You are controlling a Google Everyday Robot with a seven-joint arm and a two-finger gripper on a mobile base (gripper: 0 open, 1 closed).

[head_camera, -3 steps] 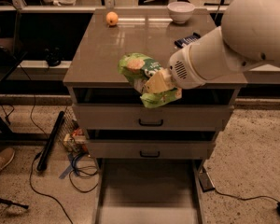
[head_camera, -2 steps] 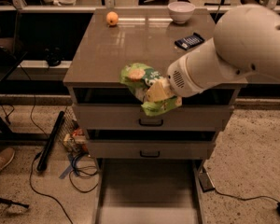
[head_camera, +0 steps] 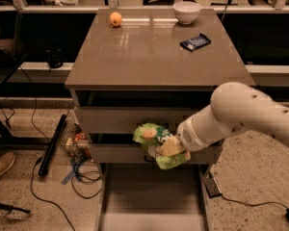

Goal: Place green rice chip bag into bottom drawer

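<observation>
The green rice chip bag, a crinkled bright green pouch with pale chip pictures, hangs in my gripper in front of the second drawer's face. The gripper is shut on the bag, its tan fingers pressed into the lower right part of the pouch. The bottom drawer is pulled out below, a wide shallow grey tray with a flat floor and low side rails. The bag is above the drawer's back end, apart from its floor. My white arm reaches in from the right.
On the cabinet top lie an orange, a white bowl and a dark blue wrapped bar. Left of the cabinet, on the floor, are cables, a black bar and a shoe.
My gripper has carried the bag downward, from level with the top drawer to the front of the second drawer, above the open bottom drawer. My arm has moved lower, showing more of the cabinet top.
</observation>
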